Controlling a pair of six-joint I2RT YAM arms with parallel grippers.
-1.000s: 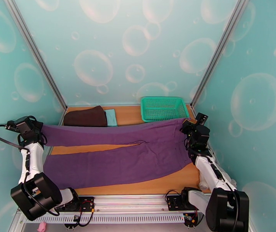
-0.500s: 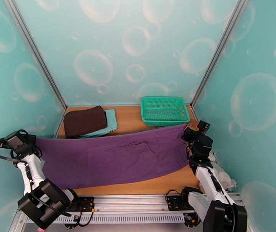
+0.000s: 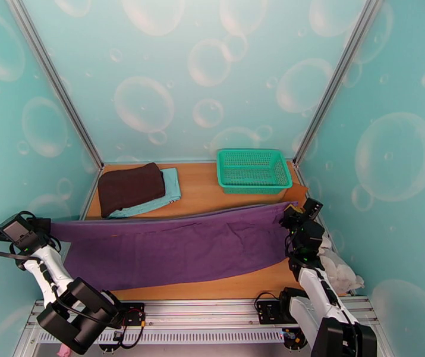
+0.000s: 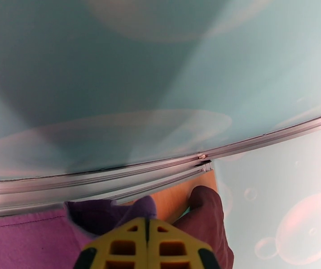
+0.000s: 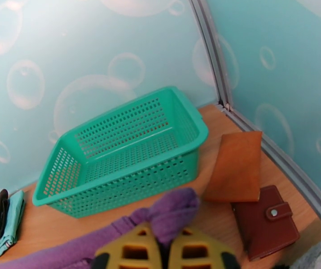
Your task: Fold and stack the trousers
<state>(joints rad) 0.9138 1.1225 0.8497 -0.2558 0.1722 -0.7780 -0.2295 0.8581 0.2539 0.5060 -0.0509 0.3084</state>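
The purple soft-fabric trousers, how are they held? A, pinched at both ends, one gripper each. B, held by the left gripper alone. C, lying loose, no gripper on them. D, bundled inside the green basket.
A: the purple soft-fabric trousers stretch between the arms, with the left gripper and the right gripper each shut on a purple end.

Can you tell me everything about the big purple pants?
The trousers are plain purple, soft-looking cloth, folded lengthwise into one long band with a few creases. They stretch from side to side across the near part of the wooden table. The left gripper is shut on one end and the right gripper on the other, each pinching a bunched corner. The far edge is pulled taut between them, and the near edge seems to rest on the table.
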